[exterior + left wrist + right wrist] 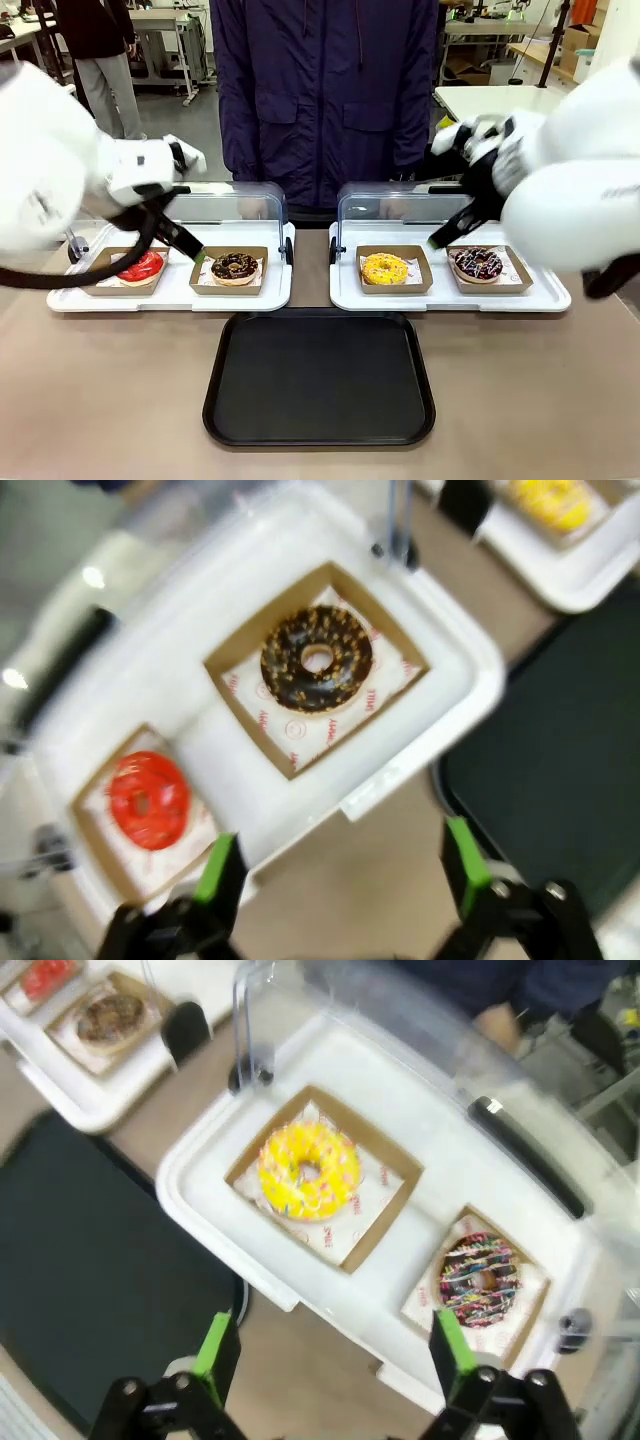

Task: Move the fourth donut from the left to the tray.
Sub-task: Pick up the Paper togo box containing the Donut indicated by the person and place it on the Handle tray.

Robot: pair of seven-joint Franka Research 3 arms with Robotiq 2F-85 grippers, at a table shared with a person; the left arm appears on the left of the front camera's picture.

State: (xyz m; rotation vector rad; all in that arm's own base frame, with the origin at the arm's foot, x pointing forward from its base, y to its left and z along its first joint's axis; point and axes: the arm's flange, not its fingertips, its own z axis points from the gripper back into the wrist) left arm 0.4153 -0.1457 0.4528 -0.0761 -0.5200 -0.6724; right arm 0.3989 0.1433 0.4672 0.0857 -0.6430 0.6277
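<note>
The fourth donut (478,264), dark with white drizzle and coloured sprinkles, sits in its brown holder at the right end of the right white display tray (540,297). In the right wrist view this donut (482,1278) lies ahead and to the right of my fingers. My right gripper (437,241) (332,1350) hangs open above that display tray's front rim, between the yellow donut (385,268) (308,1170) and the fourth donut. The black tray (320,380) (90,1250) lies flat at the table's near middle. My left gripper (198,254) (342,865) is open over the left display tray.
The left display tray (180,292) holds a red donut (140,266) (148,800) and a chocolate crumb donut (235,267) (317,660). Clear domed lids (395,205) stand raised behind both display trays. A person in a dark jacket (325,90) stands at the far side.
</note>
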